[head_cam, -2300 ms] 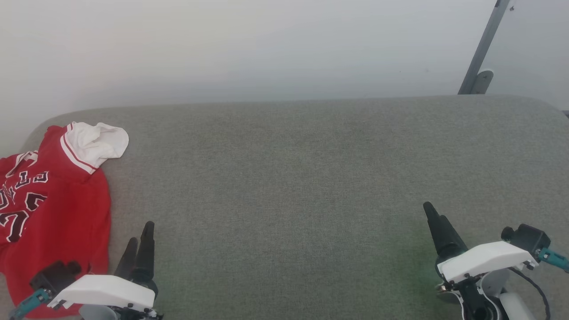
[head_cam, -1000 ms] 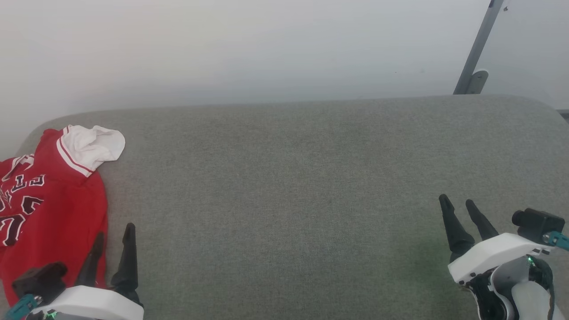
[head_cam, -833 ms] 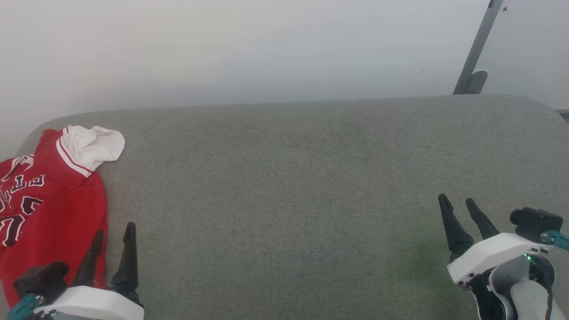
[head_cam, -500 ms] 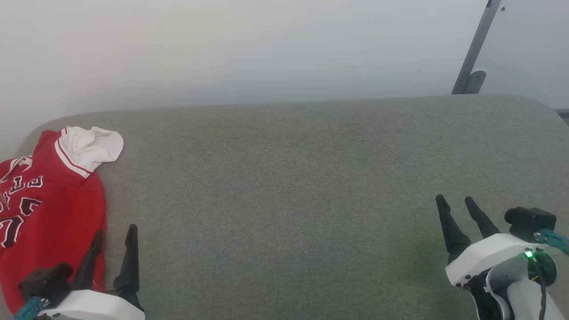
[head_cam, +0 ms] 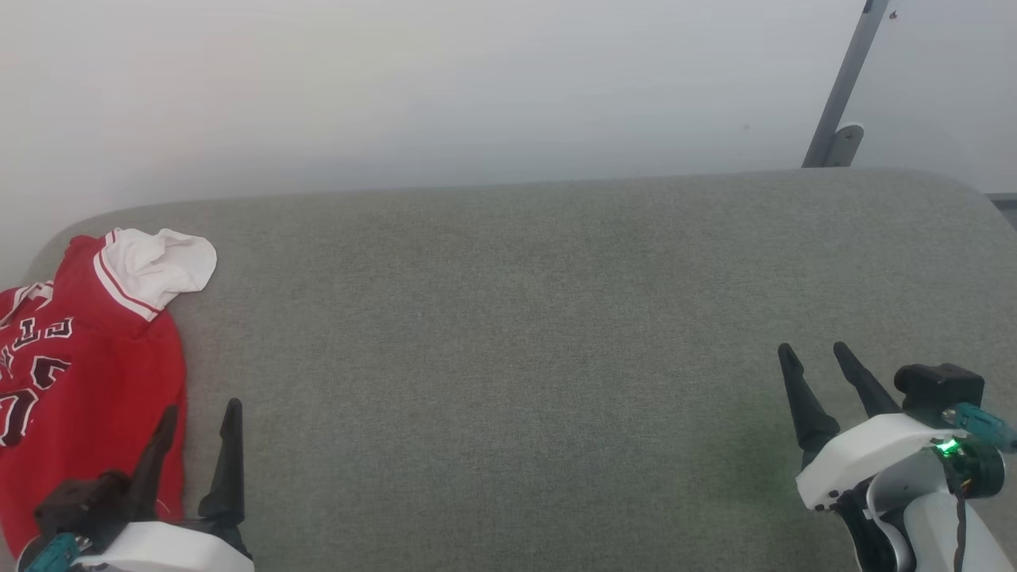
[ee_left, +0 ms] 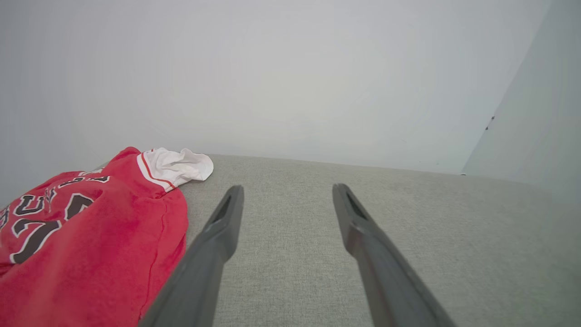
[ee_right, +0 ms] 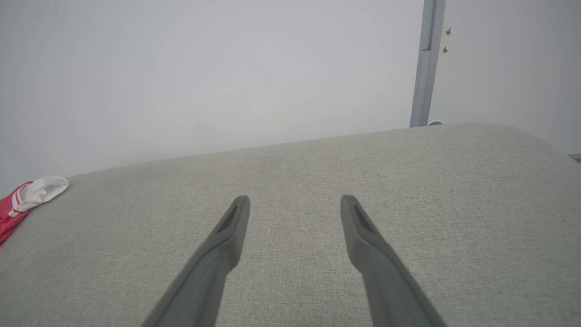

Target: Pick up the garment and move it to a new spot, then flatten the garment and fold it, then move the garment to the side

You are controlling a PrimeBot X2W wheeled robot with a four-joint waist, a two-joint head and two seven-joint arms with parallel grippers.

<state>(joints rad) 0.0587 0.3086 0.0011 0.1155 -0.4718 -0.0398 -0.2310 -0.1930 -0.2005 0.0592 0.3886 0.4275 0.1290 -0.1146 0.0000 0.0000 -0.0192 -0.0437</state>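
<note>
Grey woven upholstery (head_cam: 508,318) forms the work surface, backed by a plain pale wall (head_cam: 397,79).

1. Left gripper (head_cam: 202,407): the two long dark fingers are spread wide with nothing between them, pointing toward the wall above bare upholstery.
2. Right gripper (head_cam: 813,349): the fingers are likewise parted and empty, at the opposite end of the surface.
3. Red jersey-style garment with white sleeves and dark maroon chest lettering (head_cam: 87,381): it lies crumpled at the left end of the surface, partly cut off by the head view's left edge. Its right-hand red edge runs just beside the left gripper's outer finger; contact cannot be confirmed. One white sleeve (head_cam: 155,266) sits at the far end, near the wall.
4. Governing relation: the garment lies to the left of the left gripper's jaws, not between them. Its visible long axis runs near-to-far, roughly parallel to the fingers.
5. Assessment: the left arm is much the nearer; the right gripper is well apart. The pick-up probably requires a leftward shift before closing.
</note>
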